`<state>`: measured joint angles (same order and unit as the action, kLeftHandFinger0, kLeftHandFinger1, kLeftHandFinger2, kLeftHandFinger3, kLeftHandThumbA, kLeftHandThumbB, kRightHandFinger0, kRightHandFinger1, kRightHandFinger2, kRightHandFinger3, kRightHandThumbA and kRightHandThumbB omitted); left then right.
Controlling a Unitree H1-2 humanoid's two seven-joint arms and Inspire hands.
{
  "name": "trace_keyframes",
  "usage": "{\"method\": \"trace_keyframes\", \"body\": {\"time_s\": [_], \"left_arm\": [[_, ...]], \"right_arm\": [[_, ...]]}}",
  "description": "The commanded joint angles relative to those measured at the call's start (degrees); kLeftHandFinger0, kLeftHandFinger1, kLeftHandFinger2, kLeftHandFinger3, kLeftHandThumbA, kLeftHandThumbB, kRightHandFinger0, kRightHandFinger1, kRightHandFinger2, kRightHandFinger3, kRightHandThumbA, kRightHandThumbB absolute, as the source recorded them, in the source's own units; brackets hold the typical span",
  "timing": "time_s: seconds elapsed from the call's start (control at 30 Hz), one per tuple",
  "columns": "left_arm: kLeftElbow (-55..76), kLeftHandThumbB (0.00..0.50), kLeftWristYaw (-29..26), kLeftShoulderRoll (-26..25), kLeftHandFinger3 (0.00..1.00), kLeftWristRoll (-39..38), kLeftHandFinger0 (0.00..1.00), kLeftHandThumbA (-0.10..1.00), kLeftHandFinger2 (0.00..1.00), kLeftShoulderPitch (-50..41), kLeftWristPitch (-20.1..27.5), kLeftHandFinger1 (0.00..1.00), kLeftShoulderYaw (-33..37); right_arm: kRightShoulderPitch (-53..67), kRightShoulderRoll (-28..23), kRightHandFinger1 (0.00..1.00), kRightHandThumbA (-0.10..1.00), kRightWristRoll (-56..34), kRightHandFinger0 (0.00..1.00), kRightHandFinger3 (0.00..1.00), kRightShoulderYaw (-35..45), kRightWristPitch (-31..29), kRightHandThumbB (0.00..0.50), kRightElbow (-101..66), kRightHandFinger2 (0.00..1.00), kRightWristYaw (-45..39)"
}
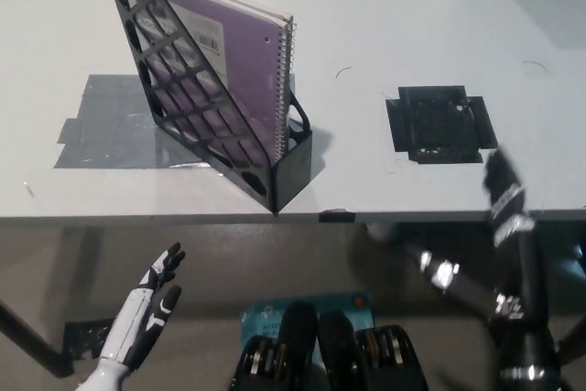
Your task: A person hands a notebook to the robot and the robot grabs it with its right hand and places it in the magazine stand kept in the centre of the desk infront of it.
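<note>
The white counter (385, 6) runs across the upper part of the view, its front edge cutting straight across the middle. A patch of grey tape (105, 125) is stuck flat on its left side. A black square patch (438, 124) lies flat to the right, well apart from the grey one. Down below the counter's edge, a blue label (265, 318) shows on the floor.
</note>
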<state>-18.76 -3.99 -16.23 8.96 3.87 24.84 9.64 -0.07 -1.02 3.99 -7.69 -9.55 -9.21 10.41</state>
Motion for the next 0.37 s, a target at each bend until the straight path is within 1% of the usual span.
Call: {"method": "trace_keyframes", "body": {"time_s": [0.0,0.03,0.07,0.1,0.13,0.2,0.27,0.3,0.33], "left_arm": [[0.4,0.500,-0.4,-0.3,1.00,-1.1,1.00,1.00,1.00,0.5,2.1,1.00,0.4],[0.5,0.500,-0.6,-0.2,1.00,-0.8,1.00,1.00,1.00,0.2,2.1,1.00,0.6],[0.7,0.500,-0.8,-0.2,1.00,-0.5,1.00,1.00,1.00,0.0,2.1,1.00,0.7],[0.7,0.500,-0.9,-0.2,1.00,-0.3,1.00,1.00,1.00,0.0,2.1,1.00,0.7],[0.7,0.500,-0.8,-0.2,1.00,-0.4,1.00,1.00,1.00,0.0,2.1,1.00,0.6],[0.6,0.500,-0.7,-0.2,1.00,-0.6,1.00,1.00,1.00,0.0,2.1,1.00,0.4],[0.6,0.500,-0.5,-0.3,1.00,-0.8,1.00,1.00,1.00,0.1,2.1,1.00,0.1],[0.5,0.500,-0.5,-0.3,1.00,-0.9,1.00,1.00,1.00,0.1,2.1,1.00,0.0],[0.5,0.500,-0.5,-0.3,1.00,-0.9,1.00,1.00,1.00,0.1,2.1,1.00,0.0]], "right_arm": [[0.1,-0.5,1.00,1.00,-1.3,1.00,1.00,0.2,-4.4,0.236,0.1,1.00,-2.9],[0.6,-0.7,1.00,1.00,-0.7,1.00,1.00,0.0,-4.0,0.222,-0.1,1.00,-3.1],[0.7,-1.0,1.00,1.00,-0.4,1.00,1.00,-0.3,-4.1,0.197,0.4,1.00,-3.7],[0.8,-1.2,1.00,1.00,-0.5,1.00,1.00,-0.4,-3.8,0.198,0.4,1.00,-4.1],[0.9,-1.4,1.00,0.97,-1.2,1.00,1.00,-0.8,-2.7,0.189,0.3,1.00,-5.1],[1.3,-1.5,1.00,0.94,-1.7,1.00,1.00,-1.1,-1.5,0.155,-0.1,1.00,-6.0],[2.0,-1.5,1.00,0.92,-1.7,1.00,1.00,-1.3,-0.5,0.150,-0.5,1.00,-6.3],[2.2,-1.4,1.00,0.90,-1.7,1.00,1.00,-1.3,-0.4,0.135,-0.5,1.00,-6.4],[2.2,-1.4,1.00,0.90,-1.7,1.00,1.00,-1.3,-0.4,0.135,-0.5,1.00,-6.4]]}}
